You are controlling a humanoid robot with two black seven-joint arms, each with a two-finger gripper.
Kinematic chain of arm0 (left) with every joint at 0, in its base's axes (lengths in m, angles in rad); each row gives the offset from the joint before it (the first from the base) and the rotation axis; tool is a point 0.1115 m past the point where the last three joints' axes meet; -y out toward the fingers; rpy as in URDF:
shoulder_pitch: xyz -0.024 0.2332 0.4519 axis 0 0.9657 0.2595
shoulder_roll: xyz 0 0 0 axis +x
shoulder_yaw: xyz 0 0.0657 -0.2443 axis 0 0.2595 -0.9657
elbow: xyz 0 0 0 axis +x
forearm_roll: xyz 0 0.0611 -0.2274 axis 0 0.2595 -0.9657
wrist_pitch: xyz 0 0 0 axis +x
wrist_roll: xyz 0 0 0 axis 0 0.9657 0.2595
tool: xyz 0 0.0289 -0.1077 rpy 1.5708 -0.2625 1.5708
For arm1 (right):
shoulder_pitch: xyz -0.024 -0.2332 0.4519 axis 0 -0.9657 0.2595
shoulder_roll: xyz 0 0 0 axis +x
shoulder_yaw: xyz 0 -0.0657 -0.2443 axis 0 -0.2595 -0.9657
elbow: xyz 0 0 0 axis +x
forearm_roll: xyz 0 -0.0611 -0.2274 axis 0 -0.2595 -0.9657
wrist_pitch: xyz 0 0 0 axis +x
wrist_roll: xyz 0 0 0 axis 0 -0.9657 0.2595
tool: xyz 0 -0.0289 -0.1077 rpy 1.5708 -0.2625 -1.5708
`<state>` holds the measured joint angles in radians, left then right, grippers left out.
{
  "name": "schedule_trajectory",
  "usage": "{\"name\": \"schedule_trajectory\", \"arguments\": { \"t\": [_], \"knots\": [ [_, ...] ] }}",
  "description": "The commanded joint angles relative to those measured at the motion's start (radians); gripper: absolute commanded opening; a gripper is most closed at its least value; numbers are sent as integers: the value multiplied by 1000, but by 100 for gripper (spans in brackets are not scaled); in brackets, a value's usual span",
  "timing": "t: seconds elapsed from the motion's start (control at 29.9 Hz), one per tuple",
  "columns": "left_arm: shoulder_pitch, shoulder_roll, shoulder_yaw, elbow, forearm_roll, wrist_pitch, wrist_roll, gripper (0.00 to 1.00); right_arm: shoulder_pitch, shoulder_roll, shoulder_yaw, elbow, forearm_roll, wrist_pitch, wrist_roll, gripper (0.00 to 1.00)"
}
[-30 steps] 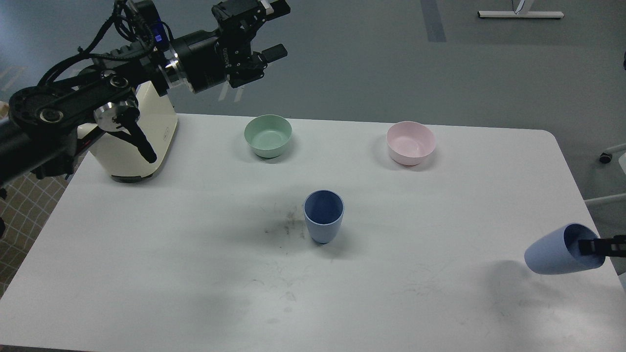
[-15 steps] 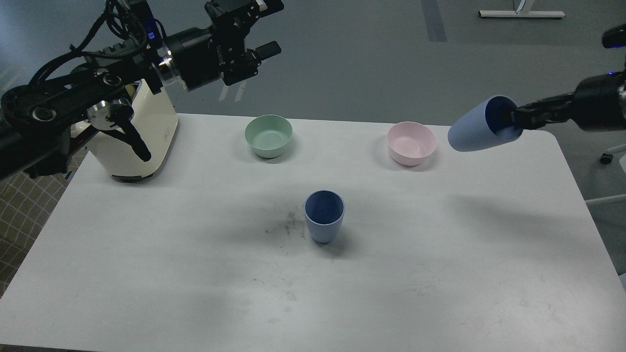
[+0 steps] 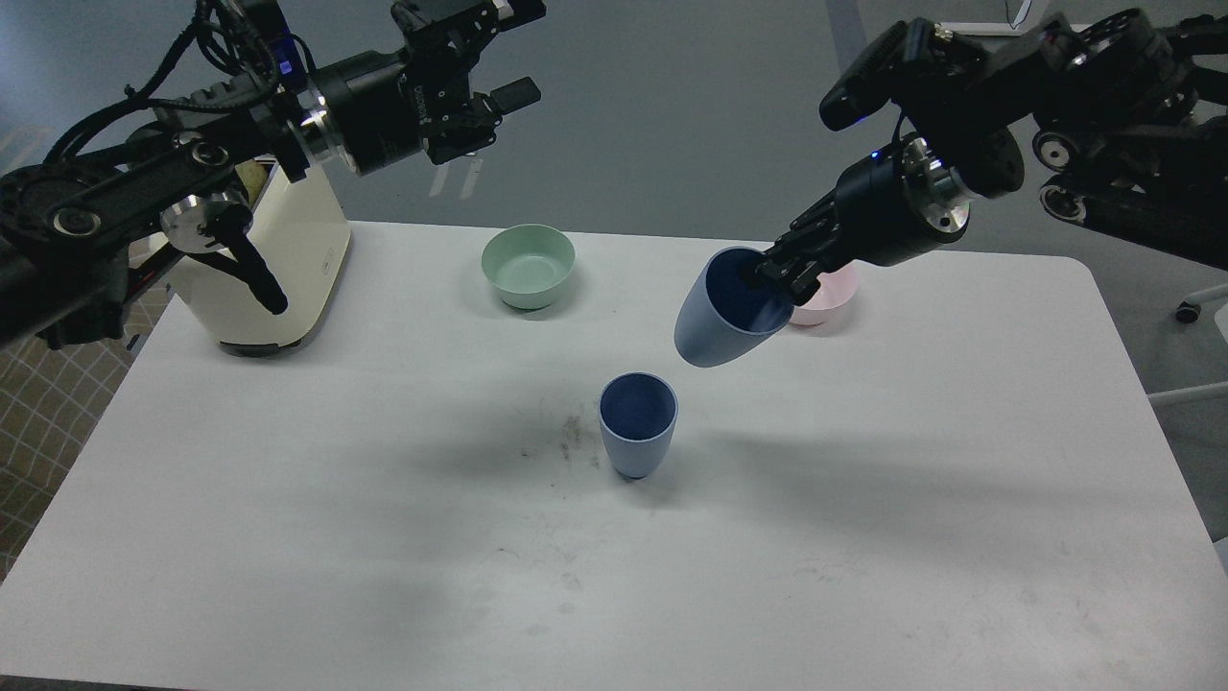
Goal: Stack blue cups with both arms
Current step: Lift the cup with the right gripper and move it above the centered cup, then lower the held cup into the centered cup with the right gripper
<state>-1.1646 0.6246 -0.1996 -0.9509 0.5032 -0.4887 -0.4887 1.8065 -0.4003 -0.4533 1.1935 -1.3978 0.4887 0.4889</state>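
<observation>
One blue cup (image 3: 638, 426) stands upright on the white table (image 3: 384, 537), near its middle. My right gripper (image 3: 775, 273) is shut on the rim of the second blue cup (image 3: 726, 309) and holds it tilted in the air, base down-left, just above and to the right of the standing cup. The two cups do not touch. My left gripper (image 3: 507, 53) is open and empty, raised high above the back of the table, left of the middle.
A mint-green bowl (image 3: 528, 266) sits at the back middle. A pink bowl (image 3: 827, 294) sits at the back right, partly hidden behind my right gripper. A cream appliance (image 3: 273, 264) stands at the back left under my left arm.
My right arm has swung the held cup up from the table's right edge and leftward across the pink bowl to just above the standing cup. My left arm drifted slightly left.
</observation>
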Motion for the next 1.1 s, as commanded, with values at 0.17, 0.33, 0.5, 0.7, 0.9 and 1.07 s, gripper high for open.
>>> {"name": "schedule_trajectory", "arguments": {
  "t": [0.17,0.33,0.5,0.7,0.9,1.07],
  "knots": [
    [2,15,0,-2,-2,0,0,94,2,173,-24,-75,48,0,0,0],
    [2,18,0,-2,-2,0,0,94,2,231,-59,-104,54,0,0,0],
    [2,27,0,-2,-2,0,0,94,0,241,-88,-118,54,0,0,0],
    [2,29,-1,-3,-3,0,0,94,-1,242,-96,-120,56,0,0,0],
    [2,34,-1,-3,-3,0,0,94,-6,244,-96,-120,65,0,0,0],
    [2,34,-1,-3,-3,0,0,94,-7,244,-96,-121,68,0,0,3]
  ]
}}
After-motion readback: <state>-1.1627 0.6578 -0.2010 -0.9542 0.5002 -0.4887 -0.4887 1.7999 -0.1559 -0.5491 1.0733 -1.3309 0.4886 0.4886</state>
